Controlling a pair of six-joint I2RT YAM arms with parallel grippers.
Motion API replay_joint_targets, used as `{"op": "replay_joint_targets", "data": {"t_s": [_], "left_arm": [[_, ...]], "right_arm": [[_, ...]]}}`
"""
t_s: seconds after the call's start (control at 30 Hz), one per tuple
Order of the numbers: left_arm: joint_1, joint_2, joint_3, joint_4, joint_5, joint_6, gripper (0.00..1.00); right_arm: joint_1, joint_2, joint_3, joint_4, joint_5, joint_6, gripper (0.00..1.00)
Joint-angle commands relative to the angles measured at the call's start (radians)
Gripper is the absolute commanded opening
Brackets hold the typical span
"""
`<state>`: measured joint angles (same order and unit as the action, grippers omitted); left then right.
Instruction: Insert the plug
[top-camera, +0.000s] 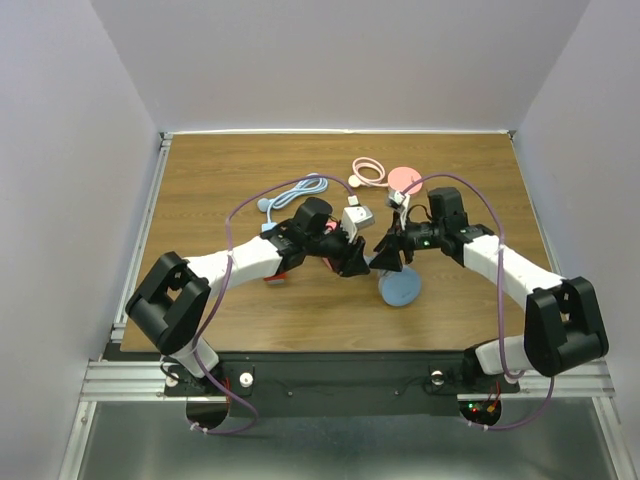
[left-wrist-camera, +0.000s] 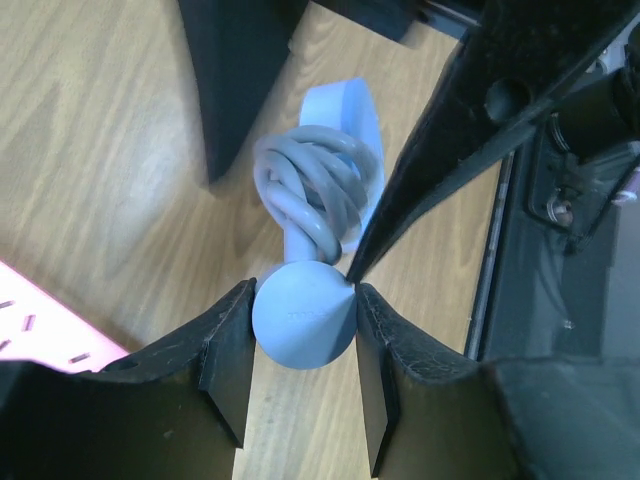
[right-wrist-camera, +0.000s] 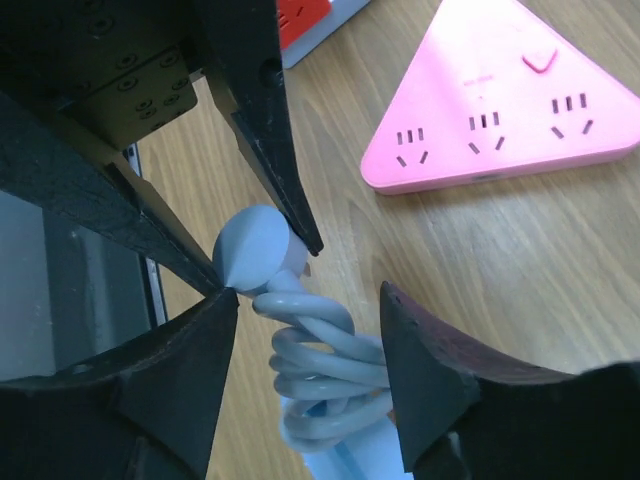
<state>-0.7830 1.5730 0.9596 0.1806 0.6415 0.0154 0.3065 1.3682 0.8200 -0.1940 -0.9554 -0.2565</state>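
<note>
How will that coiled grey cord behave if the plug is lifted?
Probably floppy: the cord lies in bundled loops, so it should sag and trail. The round plug may pivot in the left gripper.

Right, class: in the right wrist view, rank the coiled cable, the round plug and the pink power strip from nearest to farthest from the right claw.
1. The coiled cable: between the open fingers of the right claw.
2. The round plug: just past the fingertips, to the left, held by the left claw.
3. The pink power strip: farthest, at the upper right.
</note>
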Motion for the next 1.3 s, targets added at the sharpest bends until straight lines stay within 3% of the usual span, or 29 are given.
{"op": "replay_joint_targets", "data": {"t_s": [0.0, 0.17, 0.2, 0.23, 0.27, 0.3, 0.53, 0.57, 0.63, 0.67, 0.77, 0.8, 0.87, 1.27], "left_arm": [[0.005, -0.053, 0.021, 0.097, 0.049, -0.008, 0.0], [0.01, -0.062, 0.01, 0.121, -0.025, -0.043, 0.0], [0.011, -0.065, 0.007, 0.128, -0.037, -0.048, 0.04], [0.013, -0.077, 0.002, 0.135, -0.084, -0.072, 0.14], [0.019, -0.083, -0.002, 0.146, -0.106, -0.081, 0.21], [0.024, -0.093, -0.019, 0.169, -0.111, -0.084, 0.23], [0.05, -0.099, -0.048, 0.238, -0.031, -0.104, 0.16], [0.05, -0.096, -0.045, 0.235, -0.035, -0.106, 0.2], [0.051, -0.1, -0.044, 0.22, -0.089, -0.101, 0.33], [0.053, -0.103, -0.042, 0.212, -0.115, -0.1, 0.5], [0.065, -0.113, -0.041, 0.203, -0.193, -0.121, 0.66], [0.074, -0.116, -0.035, 0.203, -0.221, -0.13, 0.8], [0.085, -0.117, -0.029, 0.201, -0.241, -0.14, 0.92], [0.14, -0.05, 0.005, 0.163, -0.514, -0.256, 0.91]], "right_arm": [[-0.003, 0.025, 0.005, 0.034, -0.078, -0.006, 0.55], [-0.003, 0.054, 0.005, 0.034, -0.12, -0.001, 0.29], [-0.003, 0.055, 0.007, 0.034, -0.12, 0.0, 0.21], [-0.001, 0.06, 0.005, 0.036, -0.111, 0.003, 0.0], [-0.001, 0.06, 0.005, 0.036, -0.105, 0.008, 0.0], [-0.003, 0.061, 0.008, 0.036, -0.091, 0.01, 0.0], [0.002, 0.089, 0.027, 0.033, -0.102, 0.017, 0.0], [0.009, 0.094, 0.027, 0.033, -0.086, 0.016, 0.0], [0.013, 0.097, 0.027, 0.036, -0.057, 0.016, 0.01], [0.013, 0.098, 0.028, 0.037, -0.04, 0.019, 0.01], [0.013, 0.094, 0.025, 0.082, 0.044, 0.048, 0.0], [0.013, 0.089, 0.021, 0.123, 0.078, 0.065, 0.01], [0.013, 0.086, 0.018, 0.184, 0.11, 0.085, 0.0], [0.022, 0.164, -0.005, 0.582, 0.242, 0.22, 0.0]]}}
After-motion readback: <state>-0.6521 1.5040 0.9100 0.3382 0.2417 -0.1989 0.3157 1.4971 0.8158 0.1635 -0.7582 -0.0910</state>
